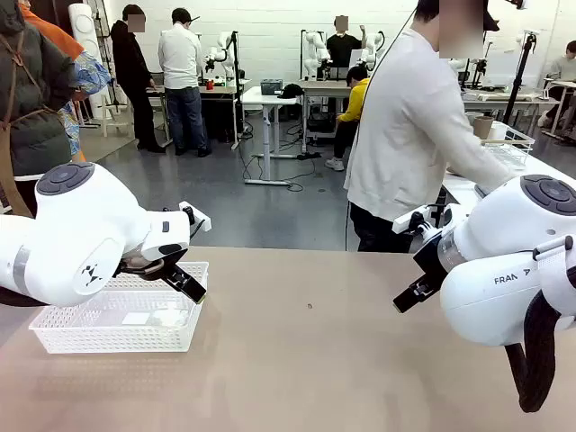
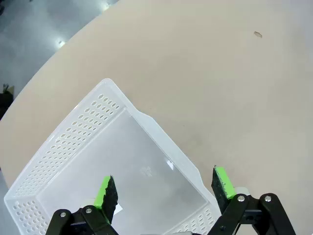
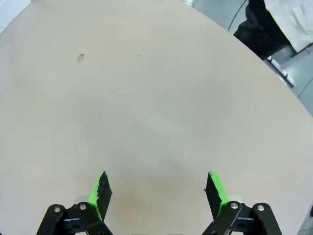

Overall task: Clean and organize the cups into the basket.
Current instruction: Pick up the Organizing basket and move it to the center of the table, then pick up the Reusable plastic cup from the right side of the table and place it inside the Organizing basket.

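The white mesh basket (image 1: 108, 340) stands on the tan table at the left, and a small flat white piece lies in it. My left gripper (image 1: 187, 283) hangs open just above its right end. In the left wrist view the left gripper (image 2: 166, 183) has its green pads (image 2: 106, 192) spread wide over the basket (image 2: 63, 147). My right gripper (image 1: 412, 290) hovers open over the table's right side. In the right wrist view the right gripper (image 3: 159, 188) holds nothing, with plain tabletop below it. The cups are out of view.
A person (image 1: 414, 135) stands at the table's far edge, turned toward a side table at the back right that carries a white wire basket (image 1: 508, 144). A small dark mark (image 1: 309, 307) sits mid-table.
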`<state>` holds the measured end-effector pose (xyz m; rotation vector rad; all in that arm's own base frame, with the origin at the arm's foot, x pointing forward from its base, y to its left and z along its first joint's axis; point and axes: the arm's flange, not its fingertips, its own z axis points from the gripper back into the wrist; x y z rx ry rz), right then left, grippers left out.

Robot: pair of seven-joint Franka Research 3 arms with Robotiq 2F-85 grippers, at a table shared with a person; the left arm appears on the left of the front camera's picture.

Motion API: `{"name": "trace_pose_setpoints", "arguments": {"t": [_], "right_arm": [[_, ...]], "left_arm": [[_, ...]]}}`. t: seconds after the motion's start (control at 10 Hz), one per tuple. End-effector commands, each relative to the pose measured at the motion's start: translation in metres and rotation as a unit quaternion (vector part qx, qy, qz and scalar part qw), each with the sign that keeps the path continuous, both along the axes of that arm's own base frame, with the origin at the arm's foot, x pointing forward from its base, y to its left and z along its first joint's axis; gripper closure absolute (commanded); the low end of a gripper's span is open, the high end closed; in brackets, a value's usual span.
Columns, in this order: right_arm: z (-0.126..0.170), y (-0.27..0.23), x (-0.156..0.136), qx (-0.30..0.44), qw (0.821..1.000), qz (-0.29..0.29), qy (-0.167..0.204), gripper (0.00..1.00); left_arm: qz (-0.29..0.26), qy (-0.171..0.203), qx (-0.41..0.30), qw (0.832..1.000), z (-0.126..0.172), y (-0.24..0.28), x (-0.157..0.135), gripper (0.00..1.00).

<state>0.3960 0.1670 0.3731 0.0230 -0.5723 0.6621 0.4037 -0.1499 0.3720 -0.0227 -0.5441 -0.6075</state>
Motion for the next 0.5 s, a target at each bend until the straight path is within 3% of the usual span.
{"name": "trace_pose_setpoints", "arguments": {"t": [0.0,0.4], "right_arm": [[0.0,0.0,0.0,0.0,1.0,0.0,0.0,0.0],[0.0,0.0,0.0,0.0,1.0,0.0,0.0,0.0]], "left_arm": [[0.0,0.0,0.0,1.0,0.0,-0.0001,-0.0001,0.0],[0.0,0.0,0.0,1.0,0.0,-0.0001,-0.0001,0.0]]}}
